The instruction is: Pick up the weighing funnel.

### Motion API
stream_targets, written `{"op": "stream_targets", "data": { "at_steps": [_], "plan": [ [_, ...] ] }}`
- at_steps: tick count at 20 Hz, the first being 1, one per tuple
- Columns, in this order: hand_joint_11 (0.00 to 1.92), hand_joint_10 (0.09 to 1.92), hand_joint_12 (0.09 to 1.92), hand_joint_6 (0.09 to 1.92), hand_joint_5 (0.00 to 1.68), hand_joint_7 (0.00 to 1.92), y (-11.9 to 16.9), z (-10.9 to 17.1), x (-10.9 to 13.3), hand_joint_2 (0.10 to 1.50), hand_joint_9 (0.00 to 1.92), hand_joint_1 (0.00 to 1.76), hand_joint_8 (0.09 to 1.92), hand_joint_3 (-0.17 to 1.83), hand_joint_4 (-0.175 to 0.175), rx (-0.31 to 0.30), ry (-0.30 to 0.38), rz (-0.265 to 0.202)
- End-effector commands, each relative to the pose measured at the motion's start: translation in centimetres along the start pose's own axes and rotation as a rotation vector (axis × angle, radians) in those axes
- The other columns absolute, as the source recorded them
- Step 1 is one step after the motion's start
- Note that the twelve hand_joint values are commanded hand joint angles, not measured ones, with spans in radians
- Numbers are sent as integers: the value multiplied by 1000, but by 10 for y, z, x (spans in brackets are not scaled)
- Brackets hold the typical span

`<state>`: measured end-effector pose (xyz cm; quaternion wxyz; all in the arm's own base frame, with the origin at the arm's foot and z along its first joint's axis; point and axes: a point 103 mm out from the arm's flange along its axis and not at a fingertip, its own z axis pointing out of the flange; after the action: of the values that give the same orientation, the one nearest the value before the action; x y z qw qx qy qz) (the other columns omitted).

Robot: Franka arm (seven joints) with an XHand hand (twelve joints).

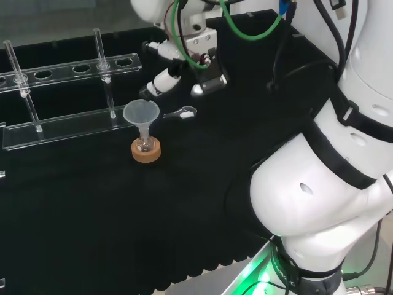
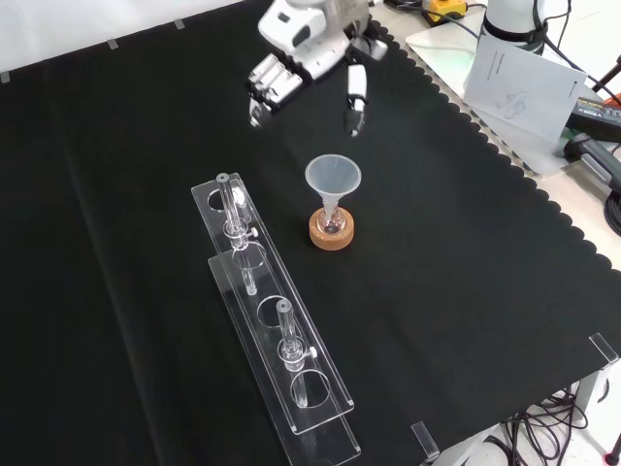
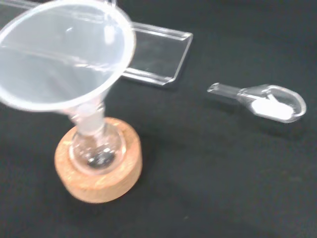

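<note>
Cork ring [image 3: 99, 173] nearest in wrist view, small flask [image 3: 94, 148] seated in it, big funnel [image 3: 64, 54] stem-down in the flask. Past those, weighing funnel [image 3: 262, 101] flat on bare cloth, touching nothing, white powder in the bowl. Same piece in head view [image 1: 182, 112]: just right of the big funnel, stem pointing toward it, underneath the hand [image 1: 184, 58].

Hand up off the cloth, fingers [image 2: 267, 87] relaxed and apart from thumb [image 2: 356, 97], holding nothing.

Step in hand, by the look of it: approach and pinch.
- Drop straight down, thumb one side of the bowl, fingers the other.
- Pinch across the bowl walls, not the thin stem; probably steadier.
- Get fingertips right down to the cloth; low clear piece, easy to skate over.
- Lift level, bowl up, or risk dumping the powder.
- Stay off the big funnel's rim on the way in; top-heavy on that small flask, likely to tip.

Count:
- weighing funnel: one
- big funnel: one
- flask: one
- cork ring: one
- clear rack [image 1: 67, 126]: one
- tubes [image 2: 233, 218] standing in rack: two
</note>
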<state>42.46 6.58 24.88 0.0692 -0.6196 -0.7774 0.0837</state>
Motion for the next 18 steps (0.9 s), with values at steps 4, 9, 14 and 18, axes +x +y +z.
{"op": "stream_targets", "data": {
  "at_steps": [4, 9, 14, 18],
  "plan": [
    [26, 804, 1494, 87, 185, 0, 8, -10, -50, 771, 132, 489, 605, 87, -72, 34, -3, 58],
    [70, 801, 1482, 87, 256, 55, 17, -5, -80, 805, 215, 563, 716, 106, -72, 50, -4, 117],
    [132, 769, 1454, 87, 330, 120, 29, 7, -105, 816, 301, 722, 739, 141, -71, 80, -42, 155],
    [164, 740, 1437, 87, 391, 168, 41, 26, -113, 800, 342, 778, 736, 176, -67, 108, -68, 171]
  ]
}}
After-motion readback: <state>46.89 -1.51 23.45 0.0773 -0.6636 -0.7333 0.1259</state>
